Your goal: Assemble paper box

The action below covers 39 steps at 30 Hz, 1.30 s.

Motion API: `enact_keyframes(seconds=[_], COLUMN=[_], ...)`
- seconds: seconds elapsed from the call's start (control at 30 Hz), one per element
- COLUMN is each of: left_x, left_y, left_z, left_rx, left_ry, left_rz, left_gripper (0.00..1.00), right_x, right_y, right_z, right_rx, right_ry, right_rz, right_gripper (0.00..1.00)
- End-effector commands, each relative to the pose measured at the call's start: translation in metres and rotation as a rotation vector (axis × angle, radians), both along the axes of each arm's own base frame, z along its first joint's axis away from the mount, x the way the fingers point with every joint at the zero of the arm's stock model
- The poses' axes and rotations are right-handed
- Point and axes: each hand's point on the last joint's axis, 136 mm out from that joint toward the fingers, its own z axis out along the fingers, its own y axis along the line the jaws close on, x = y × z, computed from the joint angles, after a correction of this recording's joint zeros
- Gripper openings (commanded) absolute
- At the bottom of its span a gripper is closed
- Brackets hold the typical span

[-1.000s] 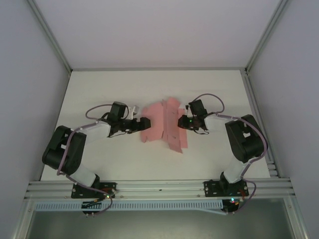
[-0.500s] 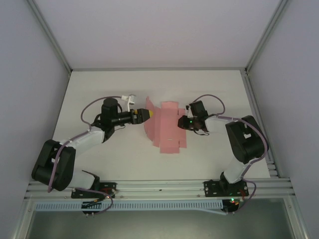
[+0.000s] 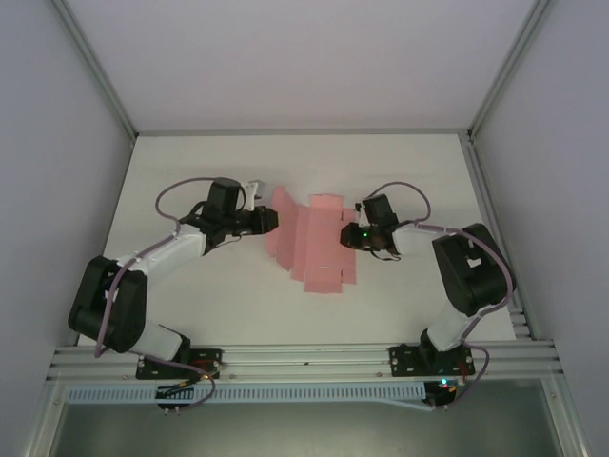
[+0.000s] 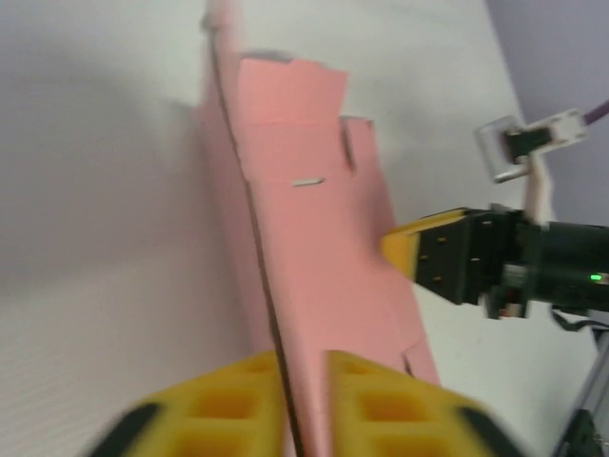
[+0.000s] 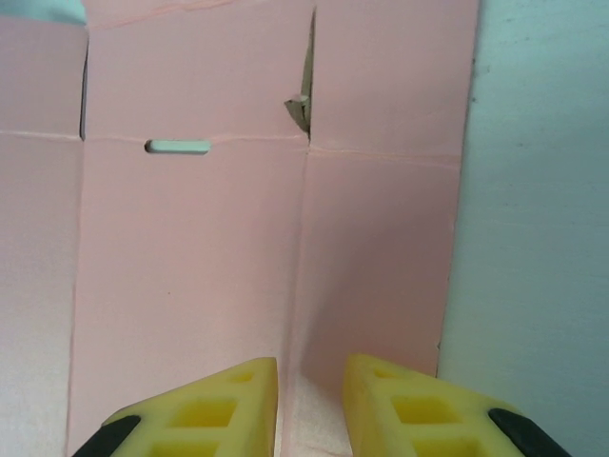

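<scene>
At the table's centre lies the paper box (image 3: 314, 252), still flat. The left gripper (image 4: 303, 367) pinches its 9 o'clock edge, probably to fold it. The right gripper (image 5: 309, 376), at 3 o'clock, seems to steady it; its grip I cannot tell.

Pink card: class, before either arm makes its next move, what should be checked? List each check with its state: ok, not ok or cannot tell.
1. Left tool holds the card: ok, the card's edge is pinched between its fingers.
2. Right tool holds the card: cannot tell; its fingers are nearly closed at the card's edge, but contact is hidden.
3. Card's left side raised off the table: ok, it stands up in the left wrist view.
4. Slot free for a tab: ok, nothing is in it.
5. Box formed: not ok, most of the sheet lies flat.
6. Tools apart from each other: ok, the card lies between them.
</scene>
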Motion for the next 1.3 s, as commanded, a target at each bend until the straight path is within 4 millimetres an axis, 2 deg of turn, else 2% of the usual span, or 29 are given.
enact_keyframes(seconds=[0.0,0.07,0.13,0.17,0.2,0.27,0.37,0.53,0.67,0.8,0.9,1.0,1.07,1.2,1.27], left_x=[0.007,0.008,0.005,0.001,-0.004,-0.017,-0.037,-0.067,-0.09,-0.103,-0.106,-0.108,-0.108,-0.102,-0.099], left_y=[0.005,0.003,-0.002,-0.004,-0.006,-0.009,-0.009,-0.006,-0.005,-0.004,-0.003,-0.002,-0.002,0.003,0.005], left_z=[0.008,0.025,0.054,0.07,0.087,0.118,0.157,0.209,0.246,0.27,0.275,0.274,0.271,0.264,0.26], left_rx=[0.078,0.07,0.016,-0.018,-0.056,-0.14,-0.231,-0.356,-0.458,-0.531,-0.552,-0.57,-0.571,-0.547,-0.547], left_ry=[-0.046,-0.102,-0.19,-0.232,-0.278,-0.361,-0.46,-0.575,-0.654,-0.692,-0.696,-0.694,-0.687,-0.678,-0.667], left_rz=[0.001,-0.017,-0.054,-0.069,-0.087,-0.127,-0.171,-0.227,-0.293,-0.322,-0.324,-0.32,-0.316,-0.262,-0.232], left_gripper=[0.0,0.0,0.0,0.0,0.0,0.0,0.0,0.0,0.0,0.0,0.0,0.0,0.0,0.0,0.0], right_x=[-0.041,-0.027,-0.013,-0.007,-0.003,-0.001,-0.01,-0.025,-0.033,-0.03,-0.026,-0.027,-0.026,-0.027,-0.027], right_y=[-0.03,-0.026,-0.023,-0.023,-0.024,-0.03,-0.039,-0.044,-0.039,-0.036,-0.037,-0.036,-0.037,-0.038,-0.039], right_z=[-0.025,0.005,0.048,0.071,0.095,0.132,0.165,0.196,0.221,0.231,0.232,0.242,0.251,0.256,0.254], right_rx=[-0.145,-0.125,-0.089,-0.062,-0.031,0.024,0.115,0.36,0.545,0.621,0.649,0.687,0.705,0.7,0.687], right_ry=[0.143,0.063,-0.054,-0.115,-0.18,-0.283,-0.383,-0.468,-0.542,-0.573,-0.569,-0.606,-0.634,-0.664,-0.659], right_rz=[0.019,0.039,0.047,0.046,0.04,0.022,0.05,0.089,0.161,0.206,0.219,0.241,0.243,0.252,0.251], right_gripper=[0.29,0.38,0.43,0.49,0.61,0.75,0.98,1.0,0.99,0.95,0.87,0.7,0.48,0.23,0.14])
